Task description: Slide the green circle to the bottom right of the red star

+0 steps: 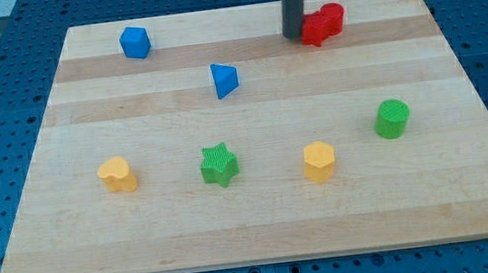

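Pale wooden board [263,234] on blue pegboard. Rod's tip [294,35], a bare rod with no jaws, touches the far red block [322,25]. Green circle [391,118] sits near right; push it from its near side, slowly.

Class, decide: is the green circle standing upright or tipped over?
Upright: the green circle shows its round flat top facing up, ribbed side below, resting on the board.

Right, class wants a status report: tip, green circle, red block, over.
My tip at view's top, touching red block's left side. Green circle at right, well below, untouched. Nothing between them.
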Motion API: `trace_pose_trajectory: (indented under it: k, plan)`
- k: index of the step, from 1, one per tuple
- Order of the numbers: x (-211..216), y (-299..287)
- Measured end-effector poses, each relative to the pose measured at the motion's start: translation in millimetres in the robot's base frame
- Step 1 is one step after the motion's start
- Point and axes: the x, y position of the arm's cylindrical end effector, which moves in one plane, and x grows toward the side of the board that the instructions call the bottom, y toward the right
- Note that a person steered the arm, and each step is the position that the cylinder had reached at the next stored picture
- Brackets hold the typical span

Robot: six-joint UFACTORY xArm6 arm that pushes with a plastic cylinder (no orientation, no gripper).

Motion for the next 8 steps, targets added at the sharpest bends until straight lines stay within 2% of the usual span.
trace_pose_trajectory:
  k: [1,2,3,4,5,6,7,8]
  plan:
    - [6.5,-48.9]
    - [37.5,-38.2]
    - [90.2,14.9]
    - [111.5,92.6]
    - [168.0,139.4]
    - [237.8,153.2]
    - [204.4,94.1]
    - [162.6,71.2]
